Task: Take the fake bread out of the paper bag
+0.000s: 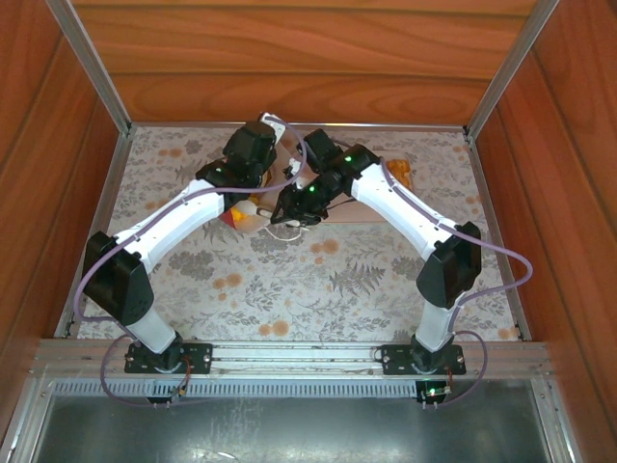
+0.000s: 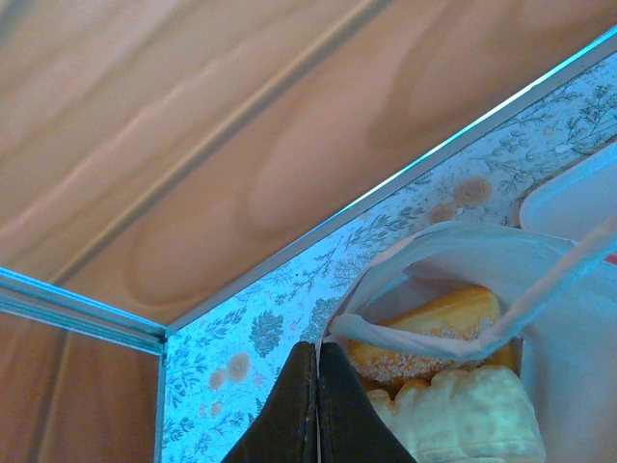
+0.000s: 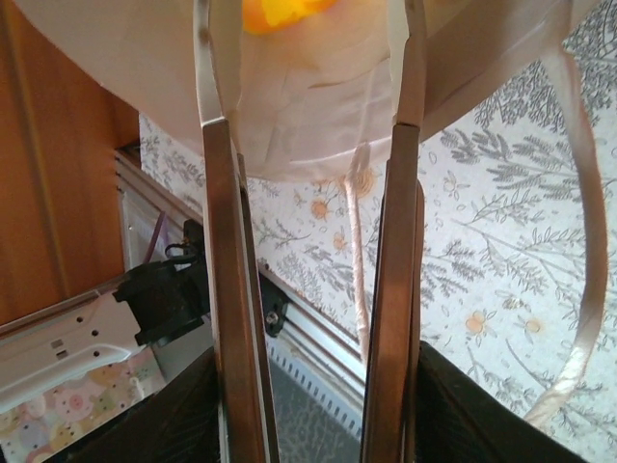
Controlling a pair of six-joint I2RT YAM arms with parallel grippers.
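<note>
Two robot arms reach in from the near edge of a flower-patterned bench (image 1: 289, 280) and meet over its far middle. The paper bag (image 2: 463, 251) is there between them, its mouth open.

Seen from the left wrist, the fake bread (image 2: 434, 328) is inside the bag: an orange, sugar-crusted piece with a paler knobbly piece nearer the camera. The left gripper (image 2: 316, 405) has its fingers pressed together right at the bag's near rim; whether paper is pinched between them cannot be told. A corner of a pale tray (image 2: 578, 193) lies just beyond the bag.

Seen from the right wrist, the right gripper (image 3: 313, 405) is clamped around metal tongs (image 3: 227, 241). The two tong arms stand apart, and their tips reach the white bag, where a bit of orange bread shows. A white cord handle (image 3: 588, 241) hangs loose at the right.
</note>
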